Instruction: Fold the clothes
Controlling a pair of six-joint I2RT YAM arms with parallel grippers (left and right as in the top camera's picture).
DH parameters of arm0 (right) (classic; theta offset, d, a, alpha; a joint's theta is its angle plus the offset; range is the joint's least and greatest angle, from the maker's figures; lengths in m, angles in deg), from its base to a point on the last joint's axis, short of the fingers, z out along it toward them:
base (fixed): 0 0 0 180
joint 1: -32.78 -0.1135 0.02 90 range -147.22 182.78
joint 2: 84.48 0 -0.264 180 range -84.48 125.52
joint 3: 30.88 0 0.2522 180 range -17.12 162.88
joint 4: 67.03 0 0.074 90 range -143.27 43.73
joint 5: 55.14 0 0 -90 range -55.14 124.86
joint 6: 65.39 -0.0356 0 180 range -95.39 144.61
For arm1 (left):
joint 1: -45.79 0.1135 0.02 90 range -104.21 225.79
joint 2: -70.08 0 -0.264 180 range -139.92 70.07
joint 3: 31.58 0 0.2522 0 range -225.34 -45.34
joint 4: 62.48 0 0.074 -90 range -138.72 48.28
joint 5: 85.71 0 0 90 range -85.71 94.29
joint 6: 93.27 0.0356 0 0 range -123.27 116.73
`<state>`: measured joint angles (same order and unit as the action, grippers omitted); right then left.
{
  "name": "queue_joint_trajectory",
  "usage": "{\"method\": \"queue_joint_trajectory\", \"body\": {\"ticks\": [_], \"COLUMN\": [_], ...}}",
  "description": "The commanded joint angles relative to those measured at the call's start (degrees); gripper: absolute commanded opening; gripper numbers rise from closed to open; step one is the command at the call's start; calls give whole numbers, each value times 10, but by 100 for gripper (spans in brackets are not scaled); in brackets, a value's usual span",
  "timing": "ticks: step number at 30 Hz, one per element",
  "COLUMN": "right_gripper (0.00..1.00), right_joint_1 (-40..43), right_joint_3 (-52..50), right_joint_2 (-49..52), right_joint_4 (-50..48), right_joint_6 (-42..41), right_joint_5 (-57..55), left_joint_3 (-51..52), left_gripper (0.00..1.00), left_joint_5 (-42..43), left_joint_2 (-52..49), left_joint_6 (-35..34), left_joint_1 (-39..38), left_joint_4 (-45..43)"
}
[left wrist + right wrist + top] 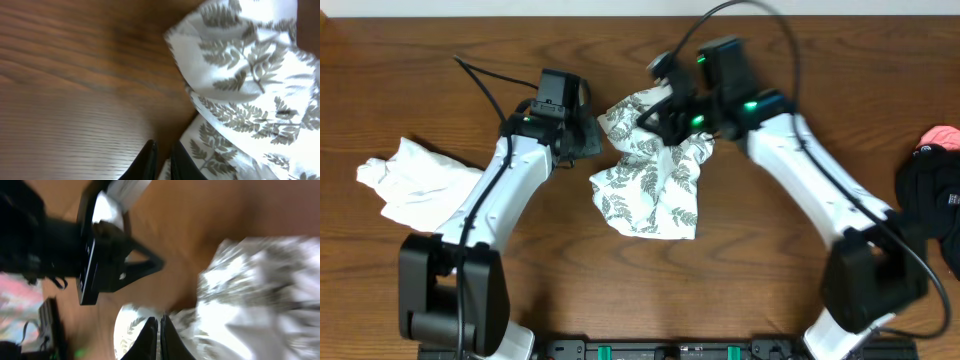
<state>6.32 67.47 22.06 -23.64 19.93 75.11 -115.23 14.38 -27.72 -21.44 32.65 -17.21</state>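
**Fern-print garment being flanked by both arms, nothing folded yet**

The fern-print garment [650, 185] is being seen as a crumpled heap at the centre of the overhead view, on the wooden table [790, 300]. It's being judged as not spread out yet, let alone folded.

The relation that matters is that the heap is being bracketed from two sides. The left gripper [162, 150] is being held at its left edge, so the cloth is lying to that tool's right in the frame. The right gripper [159, 322] is being held over its upper part, so most of the cloth is lying below it, toward the bottom of the frame. The long axis is being read as running roughly top to bottom, but only loosely, since everything's bunched. Neither arm is being counted as nearer, because both are right at the fabric.

In the left wrist view the fingers [150, 162] are being shown pinched almost together, with leafy cloth just beside them on the right. Whether a fold is being caught between them can't be told. The right jaws are being shown clenched too, with blurred cloth on both sides, and the same doubt applies.

A white garment [410, 180] is being left at mid-left, beside the left arm. A black garment [932, 195] is being left at the far right edge, well apart from the heap.
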Motion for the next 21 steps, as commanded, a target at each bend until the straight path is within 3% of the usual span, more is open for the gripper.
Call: {"method": "queue_joint_trajectory", "body": {"ticks": [1,3,10,17,21], "right_gripper": [3,3,2,3,4], "right_joint_1": [-20,-19,26,46,39], "right_joint_3": [-3,-3,-4,-39,-47], "right_joint_2": [37,40,37,57,72], "right_joint_4": [32,93,270,193,181], "right_joint_6": [12,11,-16,12,65], "right_joint_5": [5,-28,-318,-305,-270], "left_joint_3": [2,2,2,2,2], "left_gripper": [11,11,11,11,10], "left_joint_5": [62,63,75,75,135], "left_joint_2": [-14,-15,-15,-15,-15], "left_joint_6": [-1,-1,-1,-14,-23], "left_joint_1": [-2,-3,-3,-3,-3], "left_joint_4": [2,5,6,4,-3]}}
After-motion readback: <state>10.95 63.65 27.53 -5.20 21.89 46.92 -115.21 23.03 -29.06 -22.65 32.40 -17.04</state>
